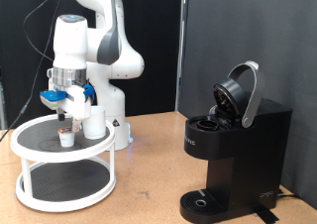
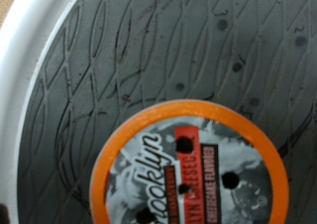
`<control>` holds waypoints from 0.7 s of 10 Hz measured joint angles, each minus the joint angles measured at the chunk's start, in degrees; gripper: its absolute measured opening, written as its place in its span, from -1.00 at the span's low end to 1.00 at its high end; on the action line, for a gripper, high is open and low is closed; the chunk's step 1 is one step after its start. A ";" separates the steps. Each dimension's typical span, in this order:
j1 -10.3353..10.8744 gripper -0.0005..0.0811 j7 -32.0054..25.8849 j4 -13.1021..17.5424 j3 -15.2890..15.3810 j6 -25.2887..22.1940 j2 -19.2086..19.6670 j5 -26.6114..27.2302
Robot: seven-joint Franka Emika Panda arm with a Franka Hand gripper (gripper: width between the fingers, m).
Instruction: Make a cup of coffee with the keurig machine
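The black keurig machine (image 1: 233,155) stands at the exterior view's right with its rounded lid (image 1: 241,93) raised. The white cup (image 1: 94,122) stands on the top shelf of a white two-tier round stand (image 1: 61,169) at the left. A small pod (image 1: 65,137) sits on that shelf beside the cup. My gripper (image 1: 67,113) hangs just above the pod, fingers apart, holding nothing. The wrist view shows the pod's top (image 2: 188,169) close up, with an orange rim and a printed label. My fingers do not show there.
The stand's top shelf has a dark ribbed mat (image 2: 149,46) and a white rim (image 2: 25,75). The robot's white base (image 1: 111,56) stands behind the stand. A wooden tabletop (image 1: 149,174) lies between the stand and the machine.
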 joint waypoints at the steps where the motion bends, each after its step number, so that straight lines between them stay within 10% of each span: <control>1: -0.17 0.81 0.02 -0.32 0.00 0.66 0.21 -0.07; 7: -1.06 0.81 0.66 -1.41 0.02 4.31 2.59 -1.01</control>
